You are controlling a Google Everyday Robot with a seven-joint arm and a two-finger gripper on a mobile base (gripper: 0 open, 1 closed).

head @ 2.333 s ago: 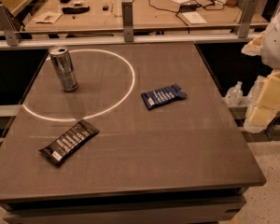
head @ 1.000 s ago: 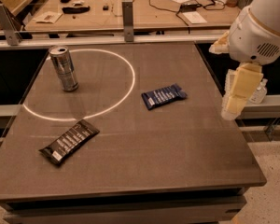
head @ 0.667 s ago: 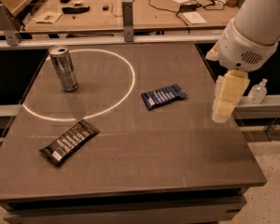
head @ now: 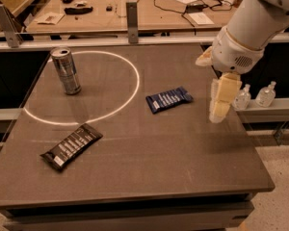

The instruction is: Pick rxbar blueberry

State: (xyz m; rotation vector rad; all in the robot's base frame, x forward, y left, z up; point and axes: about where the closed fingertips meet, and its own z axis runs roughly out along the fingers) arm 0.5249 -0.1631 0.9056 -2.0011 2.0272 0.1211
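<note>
The rxbar blueberry [head: 169, 99] is a small flat dark blue wrapper with white lettering. It lies flat on the dark table [head: 149, 172], right of the middle and just outside a white circle [head: 82, 88]. My gripper [head: 218, 110] hangs from the white arm [head: 248, 28] above the table's right side. It is to the right of the bar, apart from it and raised above the surface. It holds nothing.
A silver can [head: 66, 71] stands upright inside the white circle at the left. A longer black-wrapped bar [head: 71, 146] lies at the front left. Two small clear bottles [head: 254, 96] stand on a ledge past the table's right edge. A cluttered bench [head: 135, 8] runs behind.
The arm has swung in from the right edge, leftward over the table, bringing my gripper closer to the blue bar. The bar, can and black bar have not moved.
</note>
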